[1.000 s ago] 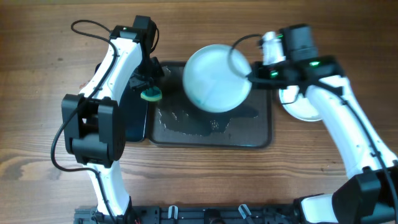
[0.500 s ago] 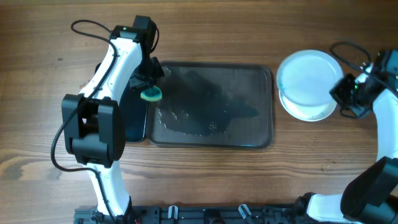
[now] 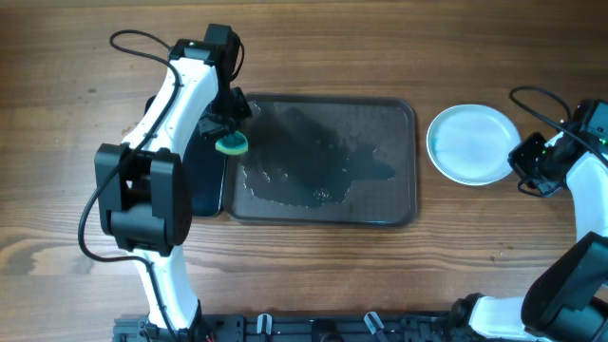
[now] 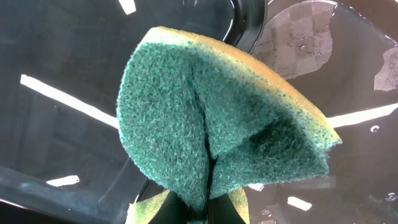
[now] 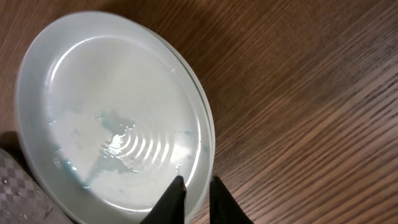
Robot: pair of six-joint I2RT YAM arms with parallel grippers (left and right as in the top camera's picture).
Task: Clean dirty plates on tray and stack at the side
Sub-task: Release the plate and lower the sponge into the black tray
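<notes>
White plates (image 3: 472, 142) are seen stacked on the table (image 3: 313, 275) just ahead of the slightly parted, empty fingertips of the right gripper (image 5: 196, 186), and no plate is found on the wet tray (image 3: 404, 204). A green sponge (image 4: 211, 118) is clenched by the left gripper (image 3: 228, 133), so the task is judged almost done.

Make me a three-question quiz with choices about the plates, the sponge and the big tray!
1. Where are the plates? A on the tray; B stacked on the table beside the tray; C under the sponge.
2. What colour is the sponge's scrubby side? A green; B red; C purple.
3. How is the tray? A dry and full; B upside down; C wet with no plates on it.
Answers: 1 B, the overhead view shows them on the wood right of the tray. 2 A, the left wrist view shows green. 3 C, water glistens on its bare floor.
</notes>
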